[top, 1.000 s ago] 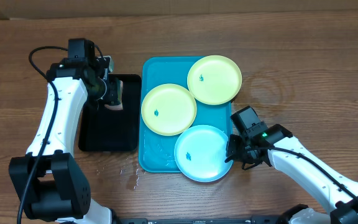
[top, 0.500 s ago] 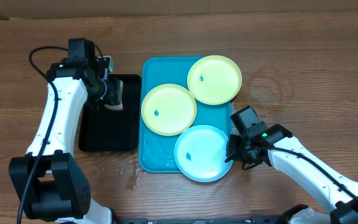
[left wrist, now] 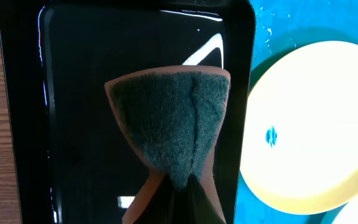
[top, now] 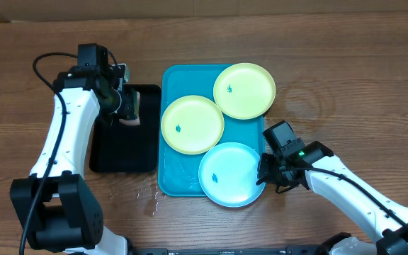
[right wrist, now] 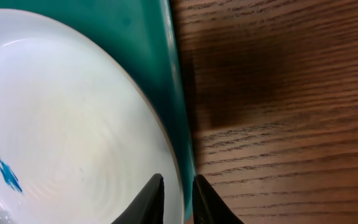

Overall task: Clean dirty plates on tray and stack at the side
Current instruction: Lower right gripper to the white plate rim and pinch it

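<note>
Light blue plate (right wrist: 61, 124) sits with its rim between right claw's parted fingers; left claw (left wrist: 179, 188) grips sponge (left wrist: 169, 118).

- Bright, even light from above; the desk (top: 346, 64) shows sharp grain overhead.
- White glare streaks the glossy black tray (left wrist: 73, 93); the sponge (left wrist: 169, 118) has crisp fibres.
- A soft dark shadow lies on the desk beside the turquoise tray (right wrist: 173, 74).
- The right claw (right wrist: 178, 199) blurs at its tips; the light blue plate (right wrist: 61, 124) washes pale.

The big tray (top: 174, 173) is sitting mid-table (top: 346, 78). The far plate (top: 244, 90), middle plate (top: 192, 125) and near plate (top: 231, 174) are lying on it. The small tray (top: 122, 152) is lying just left, with a sponge (top: 134, 108) over it.
</note>
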